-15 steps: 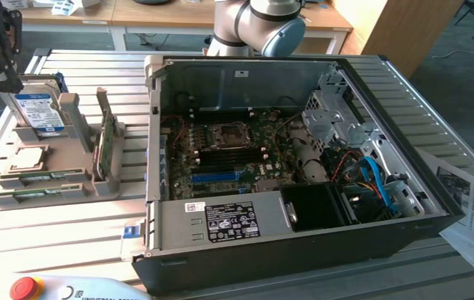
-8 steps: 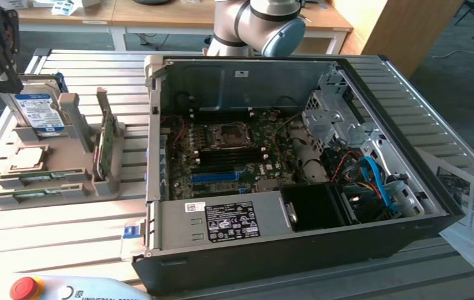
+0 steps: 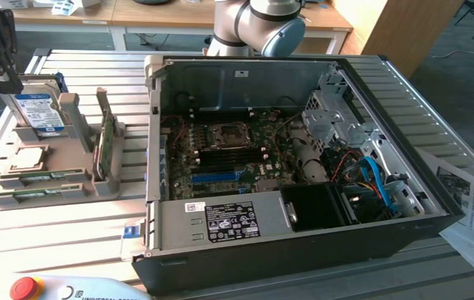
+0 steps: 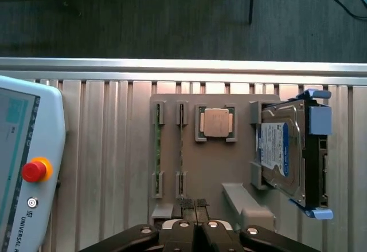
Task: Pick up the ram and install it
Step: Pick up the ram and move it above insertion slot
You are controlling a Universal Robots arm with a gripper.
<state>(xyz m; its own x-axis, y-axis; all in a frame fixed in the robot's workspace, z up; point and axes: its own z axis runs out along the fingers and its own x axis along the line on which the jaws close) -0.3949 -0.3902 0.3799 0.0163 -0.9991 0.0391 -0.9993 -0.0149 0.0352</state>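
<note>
Two alike thin green sticks stand on edge in slots of the grey parts tray (image 4: 198,172); either could be the ram, and I cannot tell which. One stick (image 4: 157,149) (image 3: 41,178) lies beside the other (image 4: 181,149) (image 3: 32,195). My gripper (image 4: 194,205) (image 3: 7,80) hangs above the tray, over the side by the sticks, shut and holding nothing. The open computer case (image 3: 303,225) shows the motherboard (image 3: 245,150) with its dark memory slots (image 3: 228,159).
The tray also carries a hard drive (image 4: 284,149) (image 3: 37,109), a processor chip (image 4: 216,122) (image 3: 29,156) and a taller green card (image 3: 103,147). A teach pendant with a red button (image 4: 33,170) (image 3: 25,287) lies beside the tray. Papers (image 3: 470,206) sit at the exterior view's right.
</note>
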